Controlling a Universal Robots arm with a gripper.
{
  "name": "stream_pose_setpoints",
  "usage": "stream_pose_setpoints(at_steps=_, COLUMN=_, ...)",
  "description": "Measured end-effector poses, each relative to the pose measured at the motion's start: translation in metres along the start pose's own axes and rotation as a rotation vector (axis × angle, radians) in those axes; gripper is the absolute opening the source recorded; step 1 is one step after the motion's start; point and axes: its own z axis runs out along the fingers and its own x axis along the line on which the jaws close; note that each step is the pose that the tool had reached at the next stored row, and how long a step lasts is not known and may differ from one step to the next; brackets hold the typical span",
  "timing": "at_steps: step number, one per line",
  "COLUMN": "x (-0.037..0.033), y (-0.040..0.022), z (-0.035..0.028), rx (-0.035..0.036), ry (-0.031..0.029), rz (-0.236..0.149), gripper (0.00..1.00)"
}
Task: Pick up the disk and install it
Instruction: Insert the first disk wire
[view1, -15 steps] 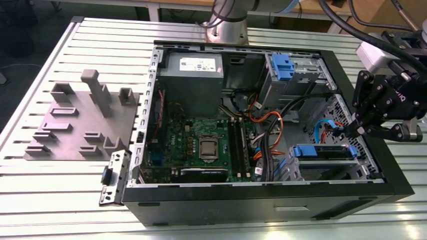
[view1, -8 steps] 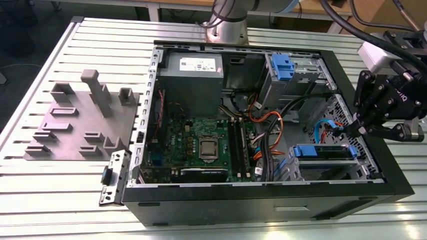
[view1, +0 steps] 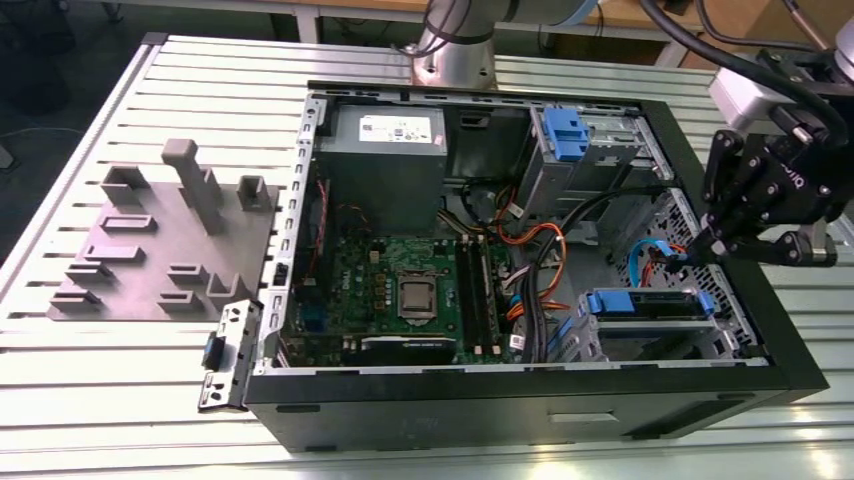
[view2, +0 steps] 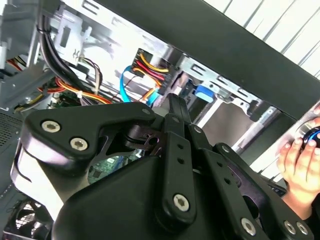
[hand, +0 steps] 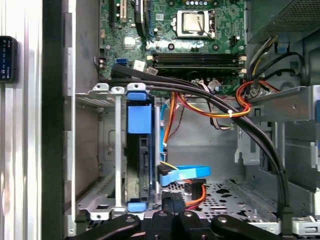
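The disk (view1: 647, 303) sits edge-on in the lower drive cage of the open computer case (view1: 534, 400), at the exterior view's right. Its blue carrier frame (hand: 139, 119) faces out of the cage in the first wrist view, with a blue data cable (hand: 182, 172) lying beside it. My gripper (view1: 707, 250) hangs over the case's right wall, just above that cage and apart from the disk. Its black fingers (view2: 175, 105) are pressed together with nothing between them. The gripper's linkage (hand: 172, 220) also shows in the first wrist view.
A grey fixture plate (view1: 147, 240) with upright blocks lies on the slatted table at the exterior view's left. Inside the case are the power supply (view1: 387, 135), the motherboard (view1: 400, 290), orange and black cable bundles (view1: 534, 250) and a blue bracket (view1: 567, 135). A person's hand (view2: 300, 160) shows beyond the case wall.
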Motion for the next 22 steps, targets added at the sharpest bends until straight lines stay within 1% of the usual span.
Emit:
stream_pose_setpoints(at_steps=4, x=-0.0028, y=-0.0012, z=0.0, rx=-0.0078, ry=0.0003, rz=0.0, gripper=0.11)
stream_pose_setpoints(at_steps=6, x=-0.0038, y=-0.0029, z=0.0002, rx=-0.014, ry=0.0002, rz=0.0, gripper=0.11)
stream_pose_setpoints(at_steps=8, x=-0.0052, y=-0.005, z=0.0004, rx=-0.0179, ry=0.0004, rz=0.0, gripper=0.11)
stream_pose_setpoints(at_steps=10, x=-0.0055, y=-0.0056, z=0.0004, rx=-0.0197, ry=0.0006, rz=0.0, gripper=0.11)
stream_pose_setpoints(at_steps=17, x=-0.0056, y=-0.0059, z=0.0005, rx=-0.0227, ry=0.0007, rz=0.0, gripper=0.11)
stream_pose_setpoints(at_steps=18, x=-0.0057, y=-0.0063, z=0.0005, rx=-0.0239, ry=0.0015, rz=0.0, gripper=0.17)
stream_pose_setpoints(at_steps=19, x=-0.0058, y=-0.0067, z=0.0004, rx=-0.0258, ry=0.0029, rz=0.0, gripper=0.17)
stream_pose_setpoints(at_steps=20, x=-0.0058, y=-0.0069, z=0.0004, rx=-0.0272, ry=0.003, rz=0.0, gripper=0.24)
stream_pose_setpoints(at_steps=22, x=-0.0062, y=-0.0079, z=0.0008, rx=-0.0302, ry=0.003, rz=0.001, gripper=0.24)
